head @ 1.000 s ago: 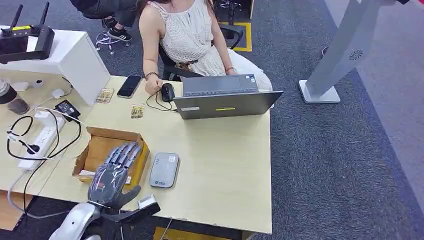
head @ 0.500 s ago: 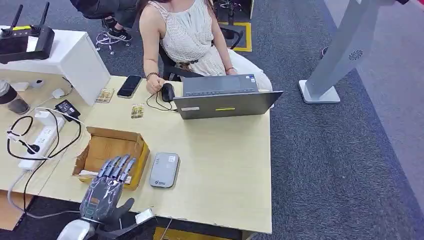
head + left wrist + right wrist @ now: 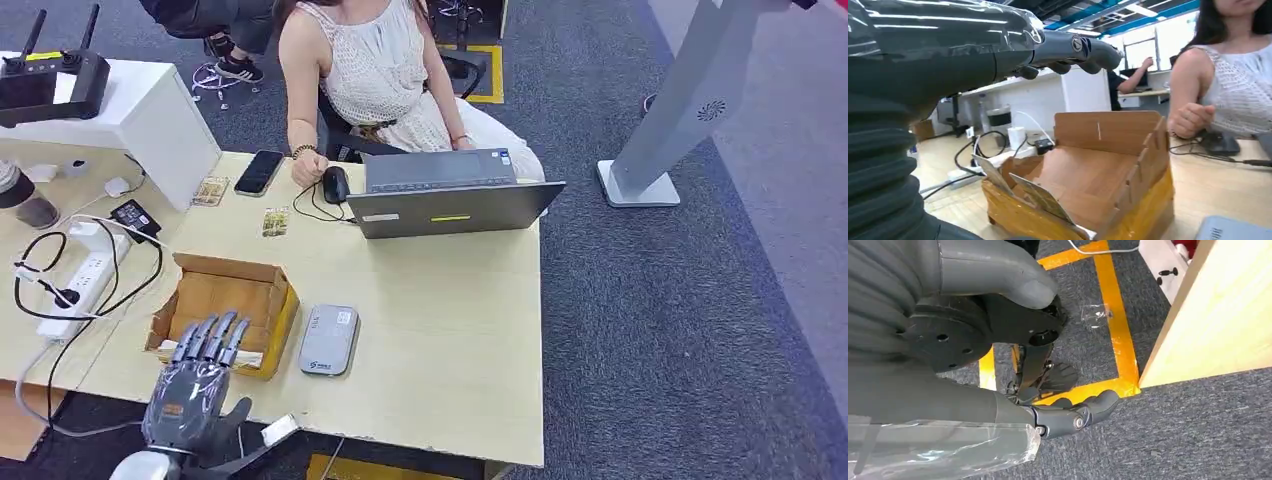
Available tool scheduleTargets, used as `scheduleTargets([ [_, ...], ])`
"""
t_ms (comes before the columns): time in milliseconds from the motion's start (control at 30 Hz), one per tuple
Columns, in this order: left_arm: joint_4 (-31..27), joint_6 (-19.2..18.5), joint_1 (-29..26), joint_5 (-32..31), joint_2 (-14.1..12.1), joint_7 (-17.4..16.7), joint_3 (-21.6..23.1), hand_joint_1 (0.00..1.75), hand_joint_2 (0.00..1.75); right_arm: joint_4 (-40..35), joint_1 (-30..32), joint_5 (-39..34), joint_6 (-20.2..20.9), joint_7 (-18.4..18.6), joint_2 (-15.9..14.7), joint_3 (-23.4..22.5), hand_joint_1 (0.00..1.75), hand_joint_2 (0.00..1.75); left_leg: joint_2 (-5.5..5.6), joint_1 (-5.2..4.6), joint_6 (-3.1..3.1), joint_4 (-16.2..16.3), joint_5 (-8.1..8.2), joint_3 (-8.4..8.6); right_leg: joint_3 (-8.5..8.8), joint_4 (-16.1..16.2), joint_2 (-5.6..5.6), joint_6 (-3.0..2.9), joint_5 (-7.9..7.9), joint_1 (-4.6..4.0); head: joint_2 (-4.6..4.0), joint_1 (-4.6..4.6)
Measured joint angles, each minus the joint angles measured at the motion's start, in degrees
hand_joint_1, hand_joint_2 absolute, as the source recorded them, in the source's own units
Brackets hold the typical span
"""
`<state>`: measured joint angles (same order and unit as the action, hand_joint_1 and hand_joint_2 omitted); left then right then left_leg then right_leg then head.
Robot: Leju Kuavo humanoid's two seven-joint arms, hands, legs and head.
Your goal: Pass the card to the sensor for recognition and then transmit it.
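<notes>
Left robot hand (image 3: 192,385): fingers extended and apart, empty, at the surface's (image 3: 450,330) near edge, wrist cut off. Cards (image 3: 1040,196): upright in cardboard box (image 3: 225,300), partly hidden. Grey card sensor (image 3: 329,340) beside. Right robot hand (image 3: 1068,417): hanging near floor, grasp indiscernible.

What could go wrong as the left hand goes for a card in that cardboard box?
The cards lean against the near wall of the light cardboard box, so the left hand, its fingers spread over that edge, may push the box rather than pinch one card. Two cards sit close together and could both lift. The sensor lies right beside the box and could get nudged.
</notes>
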<state>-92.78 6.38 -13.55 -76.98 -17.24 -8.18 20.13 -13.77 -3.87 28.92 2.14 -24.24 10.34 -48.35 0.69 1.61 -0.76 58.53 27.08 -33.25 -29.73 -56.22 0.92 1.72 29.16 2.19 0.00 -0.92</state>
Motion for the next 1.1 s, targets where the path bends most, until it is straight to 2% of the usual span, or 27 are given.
scheduleTargets([
  [300, 0.00, -1.11, -0.03, -1.01, 0.63, -0.92, -2.40, 0.00, 1.75, 0.00, 0.00, 1.07, 0.00, 0.18, -0.02, -0.09, 0.00, 1.75, 0.00, 0.00, 0.00, 0.00, 0.00, 0.00, 0.00, 0.00, 0.00, 0.00, 0.00, 0.00, 0.00, 0.00],
  [600, 0.02, -0.70, 0.34, -1.55, 4.68, -4.22, -6.58, 0.00, 1.75, 0.00, 0.04, 1.64, 0.00, 0.42, -0.02, -0.81, 0.00, 1.75, 0.00, 0.00, 0.00, 0.00, 0.00, 0.00, 0.00, 0.00, 0.00, 0.00, 0.00, 0.00, 0.00, -0.02],
  [833, 0.48, -0.81, 0.92, -1.86, 7.12, -4.35, -10.07, 0.00, 1.75, 0.00, 0.03, 2.25, 0.11, 0.68, -0.02, -1.24, 0.00, 1.75, 0.00, 0.00, 0.00, 0.00, 0.00, 0.00, 0.00, 0.00, 0.00, 0.00, 0.00, 0.00, 0.00, -0.02],
  [1100, 2.27, -2.77, 1.14, -1.92, 8.74, -2.76, -12.41, 0.00, 1.75, 0.00, 0.00, 3.15, 0.28, 0.90, 0.00, -1.33, 0.00, 1.75, 0.00, 0.00, 0.00, 0.00, 0.00, 0.00, 0.00, 0.00, 0.00, 0.00, 0.00, 0.00, 0.00, 0.00],
])
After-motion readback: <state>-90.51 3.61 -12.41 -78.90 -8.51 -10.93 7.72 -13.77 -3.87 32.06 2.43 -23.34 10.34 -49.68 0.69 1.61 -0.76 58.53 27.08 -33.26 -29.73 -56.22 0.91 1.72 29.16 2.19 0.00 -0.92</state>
